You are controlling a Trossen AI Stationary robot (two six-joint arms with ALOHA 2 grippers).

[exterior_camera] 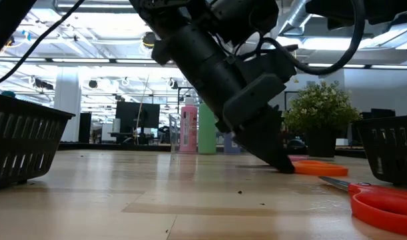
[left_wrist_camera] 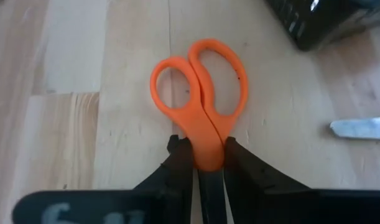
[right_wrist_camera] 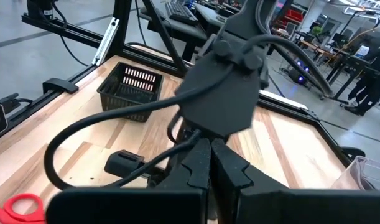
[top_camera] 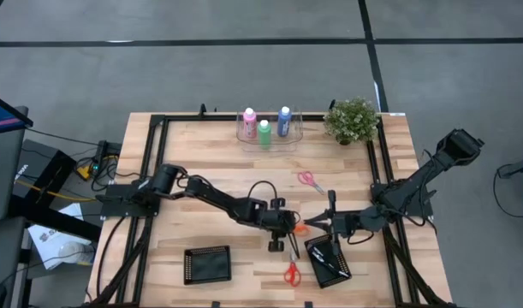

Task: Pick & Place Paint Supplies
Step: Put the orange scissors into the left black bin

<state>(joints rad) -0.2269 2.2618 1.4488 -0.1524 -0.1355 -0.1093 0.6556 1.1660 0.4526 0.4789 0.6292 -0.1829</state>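
Orange scissors [left_wrist_camera: 202,93] lie flat on the wooden table near its middle, their handle loops [exterior_camera: 320,168] toward the right. My left gripper [left_wrist_camera: 207,149] slants down onto them from the left [top_camera: 293,228] and is shut on them; their blades are hidden under it. My right gripper [top_camera: 323,224] hovers shut just right of the scissors, its fingers [right_wrist_camera: 209,155] pointing at the left arm. At the far edge, the pink [top_camera: 249,121], green [top_camera: 264,131] and blue [top_camera: 284,121] paint bottles stand upright in a clear tray [top_camera: 270,142]. My left gripper pinches the orange scissors at the neck where the two handle loops join [left_wrist_camera: 207,155], one finger [left_wrist_camera: 180,158] on each side. The fingers slant down from the table's left and run along the scissors. The scissors lie flat on the table.
A black basket [top_camera: 328,261] sits near the front right and another [top_camera: 207,263] at the front left. Red scissors [top_camera: 292,272] lie between them, pink scissors [top_camera: 310,180] beyond the grippers. A potted plant [top_camera: 351,120] stands at the far right.
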